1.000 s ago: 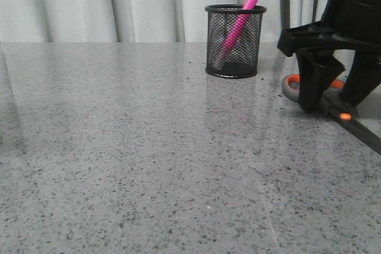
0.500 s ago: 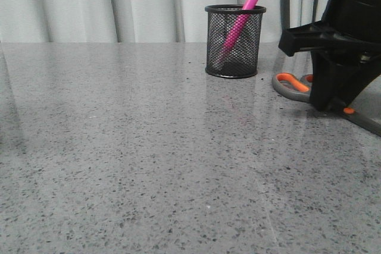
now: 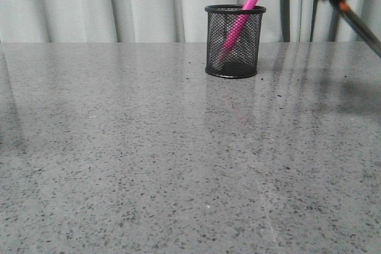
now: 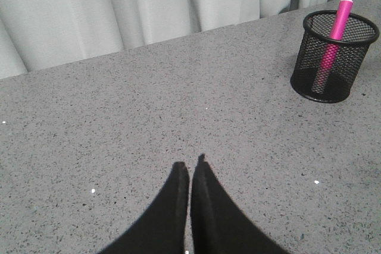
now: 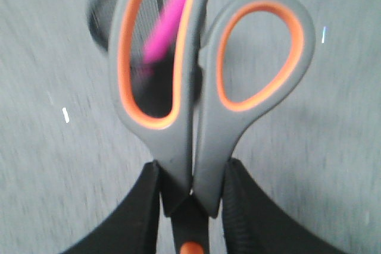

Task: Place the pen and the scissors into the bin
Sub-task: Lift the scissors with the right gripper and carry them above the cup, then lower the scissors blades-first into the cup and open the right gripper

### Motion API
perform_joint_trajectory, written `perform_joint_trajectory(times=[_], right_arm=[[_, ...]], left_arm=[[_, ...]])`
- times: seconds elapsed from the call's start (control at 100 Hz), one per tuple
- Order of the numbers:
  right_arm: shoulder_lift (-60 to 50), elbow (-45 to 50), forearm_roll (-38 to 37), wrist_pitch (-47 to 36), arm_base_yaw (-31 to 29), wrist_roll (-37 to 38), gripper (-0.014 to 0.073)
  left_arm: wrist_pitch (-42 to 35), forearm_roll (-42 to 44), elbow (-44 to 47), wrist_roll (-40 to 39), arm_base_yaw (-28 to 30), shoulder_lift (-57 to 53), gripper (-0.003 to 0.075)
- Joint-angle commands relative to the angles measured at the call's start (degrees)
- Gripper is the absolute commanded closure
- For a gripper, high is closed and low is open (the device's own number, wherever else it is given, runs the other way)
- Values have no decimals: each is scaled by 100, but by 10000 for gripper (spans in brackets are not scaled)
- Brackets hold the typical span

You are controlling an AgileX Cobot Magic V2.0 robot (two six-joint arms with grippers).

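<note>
The grey speckled bench (image 3: 149, 165) runs bare in front of the bin (image 3: 234, 41), which stands near pale curtains (image 3: 119, 4). The pen (image 3: 238, 25) leans inside the bin. Right of the bin and above it, the scissors (image 5: 196, 87) are clamped at the handle necks in the right gripper (image 5: 191, 197), largely cut off and blurred in the front view. The left gripper (image 4: 190, 171) has its fingers together, well apart from the bin.
</note>
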Motion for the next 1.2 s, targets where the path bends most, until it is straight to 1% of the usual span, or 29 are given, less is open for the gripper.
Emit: perform_joint_trajectory(times=[0.0,0.16,0.2,0.23,0.24,0.25,0.33,0.4,0.57,0.68,0.74,0.9,1.19], right_arm=[[-181,-68,21,-1478,-5,-76,665],[264,-68,21,-3127,-5,-76,665],[444,-68,21,-3700,-5,-76,665],[576,-68,21,-3960,-5,-76,665],[644,-68,21,-4232,-5,-76,665],[678,-68,21,-4232,-5,-76,665],[1056,-68,21,-5356,34,-76,665],[1394,-204,21,-5893,90,-76,665],[2075,-854,21,-6092,253,-76,665],[2337,-1146,-97,-5967,280,-76,665],[2459,-1150,-98,-5923,280,-76,665],[2613,-1132,-98,-5382,267,-76,665],[2769,-720,-107,-5505,259,-76,665]], left_arm=[[-212,-288,-161,-48,23,-49,739],[-212,-371,-161,-48,23,-49,739],[-212,-371,-161,-48,23,-49,739],[-212,-371,-161,-48,23,-49,739],[-212,-371,-161,-48,23,-49,739],[-212,-371,-161,-48,23,-49,739],[-212,-371,-161,-48,23,-49,739],[-212,-371,-161,-48,23,-49,739],[-212,-371,-161,-48,23,-49,739],[-212,-371,-161,-48,23,-49,739],[-212,-371,-161,-48,23,-49,739],[-212,-371,-161,-48,23,-49,739],[-212,-348,-161,-48,23,-49,739]])
